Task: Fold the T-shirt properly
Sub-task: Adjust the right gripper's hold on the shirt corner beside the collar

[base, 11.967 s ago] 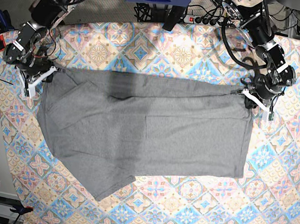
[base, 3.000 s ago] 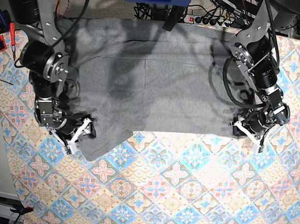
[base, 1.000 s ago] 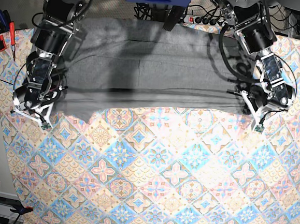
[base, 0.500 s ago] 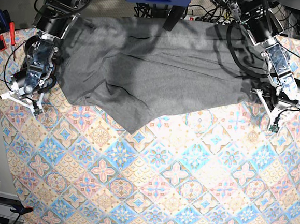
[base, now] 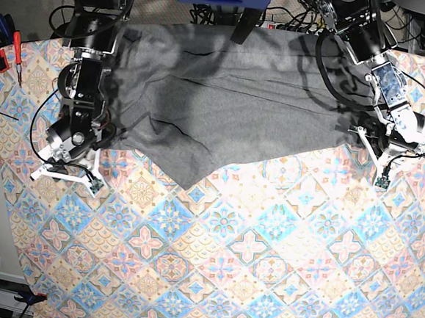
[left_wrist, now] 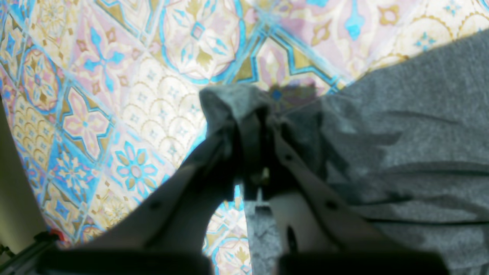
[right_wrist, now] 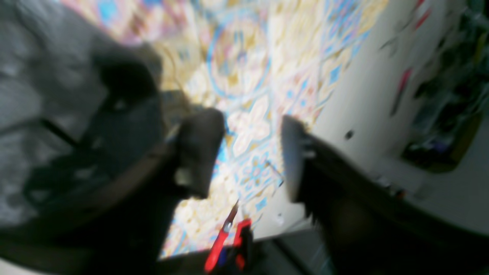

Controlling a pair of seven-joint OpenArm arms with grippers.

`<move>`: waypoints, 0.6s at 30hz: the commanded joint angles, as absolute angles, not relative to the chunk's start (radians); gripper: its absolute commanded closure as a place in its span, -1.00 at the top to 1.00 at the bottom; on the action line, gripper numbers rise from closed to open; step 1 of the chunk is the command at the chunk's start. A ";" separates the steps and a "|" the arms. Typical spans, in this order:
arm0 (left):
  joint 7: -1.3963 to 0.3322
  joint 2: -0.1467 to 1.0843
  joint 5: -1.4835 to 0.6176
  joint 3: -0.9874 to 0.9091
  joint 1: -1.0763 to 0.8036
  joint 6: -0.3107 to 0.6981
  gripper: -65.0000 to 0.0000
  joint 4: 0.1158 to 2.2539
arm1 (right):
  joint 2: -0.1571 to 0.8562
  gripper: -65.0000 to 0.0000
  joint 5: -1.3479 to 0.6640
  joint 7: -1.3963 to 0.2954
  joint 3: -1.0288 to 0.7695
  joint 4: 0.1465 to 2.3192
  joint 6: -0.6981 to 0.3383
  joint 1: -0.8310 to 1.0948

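The grey T-shirt [base: 232, 94] lies rumpled across the far part of the table, with a pointed flap hanging toward the front near the middle. It spills over the far edge. My left gripper [base: 361, 135] is at the shirt's right edge. In the left wrist view it [left_wrist: 252, 122] is shut on a bunched corner of the T-shirt [left_wrist: 401, 152]. My right gripper [base: 67, 178] is over the tablecloth, just in front of the shirt's left edge. In the blurred right wrist view its fingers [right_wrist: 198, 152] are apart with only tablecloth between them, and the shirt [right_wrist: 42, 76] is to their left.
The colourful diamond-patterned tablecloth [base: 226, 263] covers the table. Red-handled pliers [base: 15, 49] and blue tools lie at the table's far left edge; the pliers also show in the right wrist view [right_wrist: 225, 244]. A power strip and cables [base: 289, 26] sit behind the far edge.
A second ago the shirt was stretched taut between both grippers; now it lies slack with a flap sagging forward. My right gripper has moved forward and right off the shirt, open. The left rose a little.
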State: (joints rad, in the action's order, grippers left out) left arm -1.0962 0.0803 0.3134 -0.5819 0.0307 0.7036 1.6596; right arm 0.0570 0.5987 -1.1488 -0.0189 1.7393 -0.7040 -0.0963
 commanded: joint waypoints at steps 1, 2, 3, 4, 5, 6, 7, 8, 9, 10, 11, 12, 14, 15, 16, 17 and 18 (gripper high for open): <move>-1.089 0.090 0.311 -0.582 0.044 0.698 -1.00 1.673 | 0.048 0.07 0.607 -1.145 -0.001 1.779 -0.698 -0.111; -1.089 0.090 0.311 -0.582 0.044 0.698 -1.00 1.673 | 0.041 0.16 0.607 -1.148 0.015 1.794 -0.698 -0.110; -1.089 0.090 0.311 -0.582 0.044 0.698 -1.00 1.673 | 0.031 0.24 0.607 -1.150 0.024 1.804 -0.698 -0.108; -1.089 0.090 0.311 -0.582 0.044 0.698 -1.00 1.673 | 0.013 0.30 0.605 -1.152 0.028 1.807 -0.698 -0.105; -1.089 0.090 0.311 -0.582 0.044 0.698 -1.00 1.673 | -0.002 0.32 0.605 -1.152 0.024 1.807 -0.698 -0.093; -1.089 0.090 0.311 -0.582 0.044 0.698 -1.00 1.669 | -0.016 0.32 0.605 -1.150 0.016 1.805 -0.698 -0.084; -1.089 0.090 0.311 -0.582 0.044 0.698 -1.00 1.659 | -0.030 0.31 0.607 -1.150 0.015 1.805 -0.698 -0.076; -1.089 0.090 0.311 -0.582 0.045 0.698 -1.00 1.649 | -0.039 0.30 0.607 -1.150 0.019 1.804 -0.698 -0.067; -1.089 0.090 0.311 -0.582 0.045 0.698 -1.00 1.641 | -0.044 0.29 0.607 -1.148 0.021 1.801 -0.698 -0.058; -1.089 0.090 0.311 -0.582 0.045 0.698 -1.00 1.638 | -0.044 0.29 0.607 -1.147 0.021 1.797 -0.698 -0.045; -1.089 0.090 0.311 -0.582 0.045 0.698 -1.00 1.635 | -0.050 0.28 0.607 -1.145 0.022 1.797 -0.698 -0.035; -1.089 0.090 0.311 -0.582 0.045 0.698 -1.00 1.633 | -0.054 0.28 0.607 -1.145 0.022 1.797 -0.698 -0.027; -1.089 0.088 0.305 -0.582 0.045 0.698 -1.00 1.633 | -0.056 0.28 0.607 -1.144 0.028 1.796 -0.698 -0.010; -1.089 0.088 0.305 -0.582 0.045 0.698 -1.00 1.633 | -0.056 0.28 0.607 -1.145 0.039 1.796 -0.698 -0.004; -1.089 0.088 0.305 -0.582 0.045 0.698 -1.00 1.633 | -0.056 0.28 0.607 -1.145 0.050 1.796 -0.698 0.004; -1.089 0.079 0.306 -0.582 0.047 0.698 -1.00 1.633 | -0.056 0.28 0.607 -1.145 0.062 1.796 -0.698 0.007; -1.087 0.074 0.311 -0.582 0.047 0.698 -1.00 1.633 | -0.056 0.28 0.607 -1.145 0.073 1.796 -0.698 0.008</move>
State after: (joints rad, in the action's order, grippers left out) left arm -1.0966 0.0685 0.3134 -0.5819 0.0334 0.7033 1.6173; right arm -0.0528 0.5987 -1.1526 0.0711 1.7802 -0.7033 0.0261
